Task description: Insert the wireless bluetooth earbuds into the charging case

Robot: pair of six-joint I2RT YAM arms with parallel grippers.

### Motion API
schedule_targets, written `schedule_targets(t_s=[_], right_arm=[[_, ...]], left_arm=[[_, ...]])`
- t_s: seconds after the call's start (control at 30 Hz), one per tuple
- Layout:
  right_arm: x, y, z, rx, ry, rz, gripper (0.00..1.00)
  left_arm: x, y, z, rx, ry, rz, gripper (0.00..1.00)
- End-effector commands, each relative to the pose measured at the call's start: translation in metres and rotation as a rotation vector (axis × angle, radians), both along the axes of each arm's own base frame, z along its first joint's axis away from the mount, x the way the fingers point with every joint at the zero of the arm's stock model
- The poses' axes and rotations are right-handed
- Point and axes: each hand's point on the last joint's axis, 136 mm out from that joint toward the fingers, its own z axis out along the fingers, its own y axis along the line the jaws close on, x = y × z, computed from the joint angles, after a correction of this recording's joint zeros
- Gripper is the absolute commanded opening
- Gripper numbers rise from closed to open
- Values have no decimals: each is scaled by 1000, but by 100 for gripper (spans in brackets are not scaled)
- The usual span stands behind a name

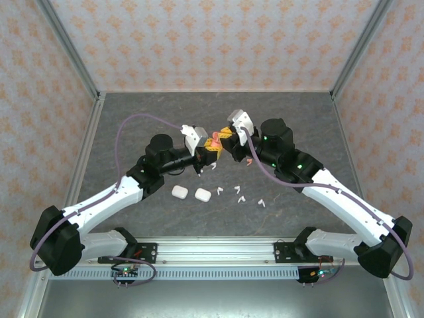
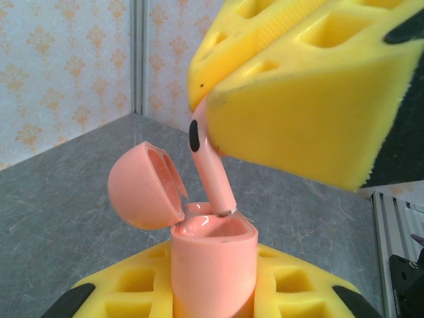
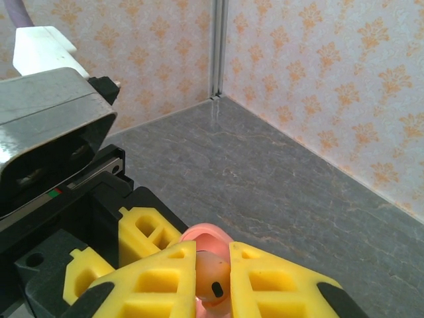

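The left gripper (image 2: pixel 212 301) is nearly closed, its yellow foam pads (image 2: pixel 126 291) pressed against either side of the coral-pink charging case (image 2: pixel 212 255). It holds the case clear of the table (image 1: pixel 132 126), over the middle of it. The case stands upright in that grip. Its lid (image 2: pixel 142 185) is swung open and tipped back on the hinge, toward the left in the left wrist view, with the hollow inside facing the case mouth.

The right gripper (image 3: pixel 212 286) meets it from the other side, jaws drawn tight on a coral-pink earbud (image 2: pixel 211 173). It pinches the earbud by the head, so little more than the stem shows below the pad. The earbud's long axis runs close to vertical with a slight lean. Its head is up inside the foam, and the stem points down, its tip at the rim of the open case. I cannot tell how far the tip has gone into the socket.

From above, the two grippers stand tip to tip over the table, with the pink case between them. Nearer the arm bases, two white cases (image 1: pixel 179 192) lie side by side on the grey surface. A few white earbuds (image 1: pixel 236 189) are scattered just to their right, well apart from the grippers.
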Motion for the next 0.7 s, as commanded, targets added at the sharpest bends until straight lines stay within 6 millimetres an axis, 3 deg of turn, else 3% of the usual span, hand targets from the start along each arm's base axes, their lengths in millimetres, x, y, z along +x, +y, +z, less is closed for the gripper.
schedule_targets(t_s=[0.0,0.2,0.5,0.67], right_arm=[[-5,6,-1,17,20,34,15],[-6,6,-14,-12,60,37,15],[-7,9,-12,2,68,49,16],[-12,12,-6,33,98,73,24]], left_arm=[[-2,-4,29,-50,-64,-19,0],[-2,-4,30,-51,-66,-18,0],[-1,-5,30,-51,-67,-18,0],[-2,-4,32,-52,-73,-19,0]])
